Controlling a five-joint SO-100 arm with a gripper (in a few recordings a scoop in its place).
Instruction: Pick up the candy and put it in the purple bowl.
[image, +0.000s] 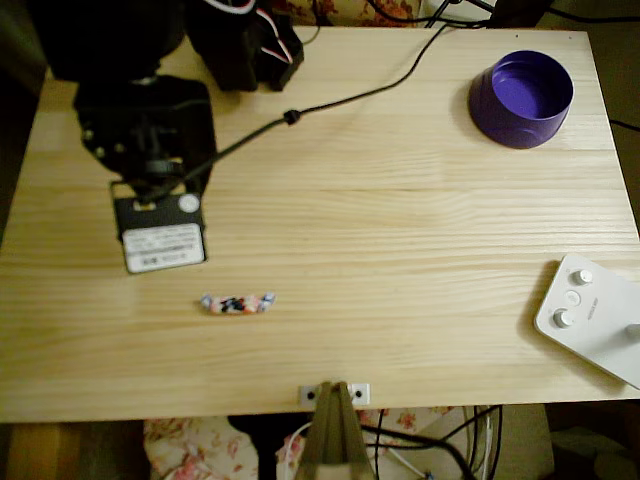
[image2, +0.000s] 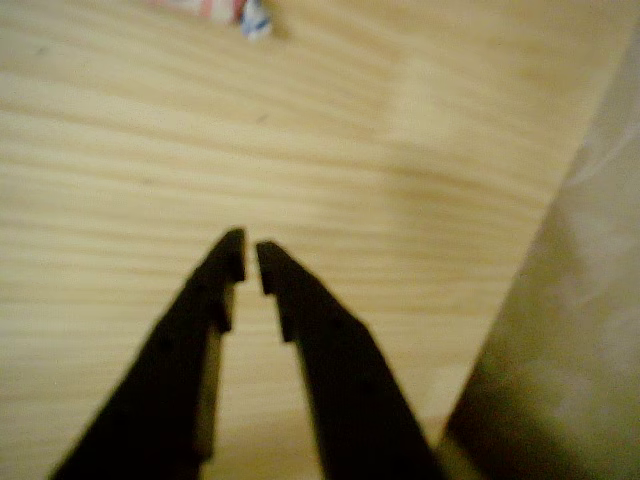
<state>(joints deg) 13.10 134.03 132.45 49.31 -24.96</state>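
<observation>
One candy (image: 237, 303) is lying on the tabletop (image: 400, 230), well apart from the purple bowl (image: 521, 98) and toward the near edge in the overhead view. In the wrist view it is blurring out at the top edge, only one twisted end showing clearly. One claw (image2: 250, 258) is hanging over bare wood short of the candy, its tips nearly together with a slim gap, gripping nothing. One white device with knobs (image: 592, 315), cut off by the frame, is sitting below the bowl.
</observation>
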